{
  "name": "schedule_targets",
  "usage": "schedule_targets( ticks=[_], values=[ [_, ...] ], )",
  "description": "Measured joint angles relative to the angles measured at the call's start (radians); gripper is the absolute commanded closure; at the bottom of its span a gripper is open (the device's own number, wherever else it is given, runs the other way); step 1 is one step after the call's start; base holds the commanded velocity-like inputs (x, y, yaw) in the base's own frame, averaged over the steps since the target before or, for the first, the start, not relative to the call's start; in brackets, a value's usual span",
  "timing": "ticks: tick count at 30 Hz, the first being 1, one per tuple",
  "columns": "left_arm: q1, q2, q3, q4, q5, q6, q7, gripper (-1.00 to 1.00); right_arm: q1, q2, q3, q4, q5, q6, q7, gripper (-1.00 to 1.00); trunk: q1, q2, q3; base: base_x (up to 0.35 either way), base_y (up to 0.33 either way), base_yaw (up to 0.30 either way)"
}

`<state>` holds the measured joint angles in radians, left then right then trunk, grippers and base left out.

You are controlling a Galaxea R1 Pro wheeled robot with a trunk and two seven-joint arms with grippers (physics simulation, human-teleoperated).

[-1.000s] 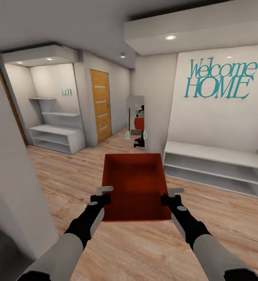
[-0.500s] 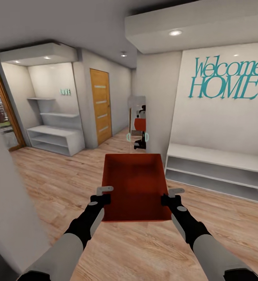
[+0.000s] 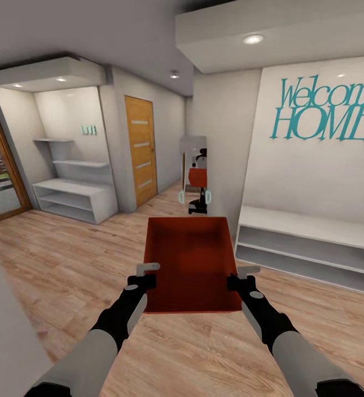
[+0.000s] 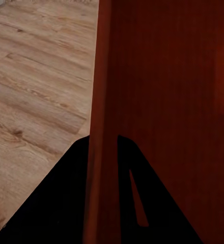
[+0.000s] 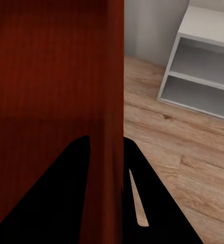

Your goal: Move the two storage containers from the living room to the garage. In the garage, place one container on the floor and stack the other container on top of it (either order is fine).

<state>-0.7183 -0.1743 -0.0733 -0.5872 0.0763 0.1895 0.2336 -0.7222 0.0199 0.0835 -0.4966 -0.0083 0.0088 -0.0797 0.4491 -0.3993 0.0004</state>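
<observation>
Grippers hold one orange-red storage container (image 3: 192, 263) out in front of the robot, above the wood plank floor (image 3: 66, 270). The left gripper (image 3: 147, 268) is clamped on its left wall, the right gripper (image 3: 247, 271) on its right wall; in each wrist view a wall runs between the fingers. Beyond, a low white shelf (image 3: 314, 242) stands under teal "Welcome HOME" lettering (image 3: 328, 109), and a wooden door (image 3: 140, 149) lies farther left.

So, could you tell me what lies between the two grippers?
In the head view, the red bin spans between the left gripper and right gripper.
</observation>
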Motion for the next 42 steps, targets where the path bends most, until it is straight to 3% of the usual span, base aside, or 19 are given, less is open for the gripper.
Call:
schedule_targets(
  ticks=[32, 42],
  values=[
    [0.000, 0.000, 0.001, 0.000, 0.002, 0.000, 0.000, 1.00, 0.000, 0.000, 0.001, -0.004, 0.001, 0.004, 0.000, 1.00, 0.000, 0.000, 0.000, 0.322, 0.000, 0.049],
    [0.000, 0.000, 0.001, 0.000, 0.003, 0.000, 0.000, 1.00, 0.000, 0.000, 0.000, -0.006, 0.002, 0.007, 0.001, 1.00, 0.000, 0.000, -0.004, 0.322, 0.000, 0.222]
  ],
)
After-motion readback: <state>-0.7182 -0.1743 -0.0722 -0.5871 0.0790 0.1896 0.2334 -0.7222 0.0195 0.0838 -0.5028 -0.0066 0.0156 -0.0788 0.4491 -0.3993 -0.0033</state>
